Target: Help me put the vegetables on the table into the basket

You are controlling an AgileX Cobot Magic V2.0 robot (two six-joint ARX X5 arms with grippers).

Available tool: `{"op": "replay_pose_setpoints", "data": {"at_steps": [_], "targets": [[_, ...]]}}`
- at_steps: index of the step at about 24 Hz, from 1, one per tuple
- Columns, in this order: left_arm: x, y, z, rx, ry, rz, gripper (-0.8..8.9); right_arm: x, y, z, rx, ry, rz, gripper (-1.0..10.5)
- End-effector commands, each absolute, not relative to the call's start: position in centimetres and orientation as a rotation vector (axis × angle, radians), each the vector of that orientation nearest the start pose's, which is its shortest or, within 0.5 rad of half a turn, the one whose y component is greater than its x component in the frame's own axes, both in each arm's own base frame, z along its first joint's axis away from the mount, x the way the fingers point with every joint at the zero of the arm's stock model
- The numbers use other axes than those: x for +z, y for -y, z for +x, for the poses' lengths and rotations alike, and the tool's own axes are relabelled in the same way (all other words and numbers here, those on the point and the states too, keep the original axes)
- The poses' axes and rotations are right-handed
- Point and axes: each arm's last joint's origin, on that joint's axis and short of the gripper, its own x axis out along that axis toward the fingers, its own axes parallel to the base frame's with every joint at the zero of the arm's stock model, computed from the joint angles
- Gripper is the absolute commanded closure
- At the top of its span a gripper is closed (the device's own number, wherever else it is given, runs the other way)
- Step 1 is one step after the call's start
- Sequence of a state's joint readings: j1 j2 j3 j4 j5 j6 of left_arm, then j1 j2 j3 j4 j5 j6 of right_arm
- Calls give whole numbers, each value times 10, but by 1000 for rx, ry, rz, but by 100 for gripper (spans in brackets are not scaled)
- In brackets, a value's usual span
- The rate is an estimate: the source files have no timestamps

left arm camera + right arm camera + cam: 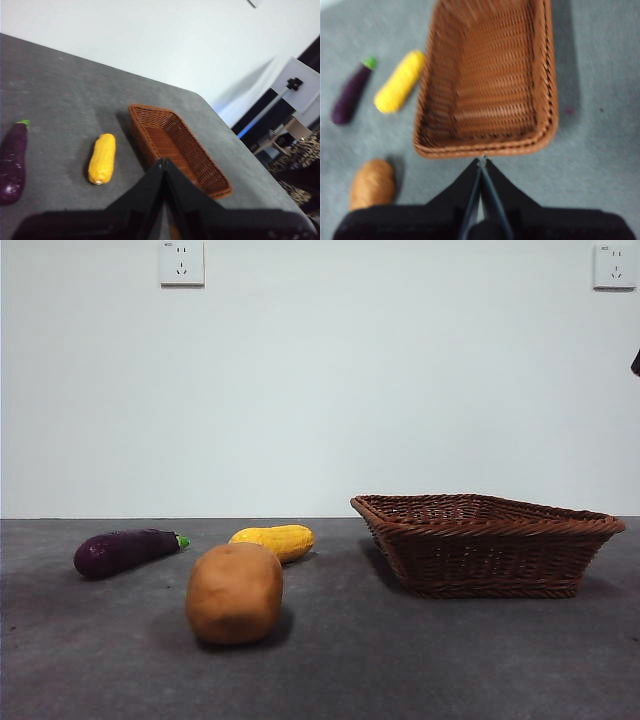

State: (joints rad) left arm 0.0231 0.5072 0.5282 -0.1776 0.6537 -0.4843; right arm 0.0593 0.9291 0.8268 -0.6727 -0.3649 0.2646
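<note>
Currently the rounded tan-brown potato [234,592], purple eggplant [124,551] and yellow bumpy vegetable [273,541] lie on the grey worktop [420,660] left of the empty brown wicker basket [487,544], nearer the left arm, both fingers closed and empty.

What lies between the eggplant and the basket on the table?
The yellow vegetable lies between the eggplant and the basket, touching neither; the left wrist view shows this best.

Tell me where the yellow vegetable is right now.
In the front view the yellow vegetable lies on the table, between the eggplant and the basket, just behind the potato.
</note>
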Motion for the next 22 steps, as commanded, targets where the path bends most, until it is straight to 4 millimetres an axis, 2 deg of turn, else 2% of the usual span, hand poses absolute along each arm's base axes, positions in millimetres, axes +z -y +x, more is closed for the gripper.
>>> {"op": "replay_pose_setpoints", "data": {"at_steps": [1, 2, 4, 5, 6, 8, 12, 17, 22], "targets": [[283, 17, 133, -661, -366, -556, 817, 296, -22, 204, 307, -865, 262, 909], [281, 17, 137, -687, -398, -568, 817, 301, -22, 215, 288, -868, 242, 799], [274, 19, 146, -737, -478, -612, 817, 308, -22, 236, 264, -871, 213, 436], [270, 19, 151, -754, -516, -631, 817, 311, -22, 244, 276, -879, 187, 305], [265, 19, 155, -768, -562, -653, 817, 313, -23, 255, 284, -899, 166, 240], [255, 20, 163, -780, -645, -694, 817, 312, -24, 275, 292, -957, 141, 241], [240, 22, 175, -791, -749, -737, 817, 299, -26, 320, 275, -1070, 108, 241], [230, 28, 182, -824, -787, -688, 817, 265, -30, 373, 302, -1156, 119, 254], [222, 36, 186, -865, -826, -644, 817, 231, -33, 406, 367, -1248, 135, 258]]}}
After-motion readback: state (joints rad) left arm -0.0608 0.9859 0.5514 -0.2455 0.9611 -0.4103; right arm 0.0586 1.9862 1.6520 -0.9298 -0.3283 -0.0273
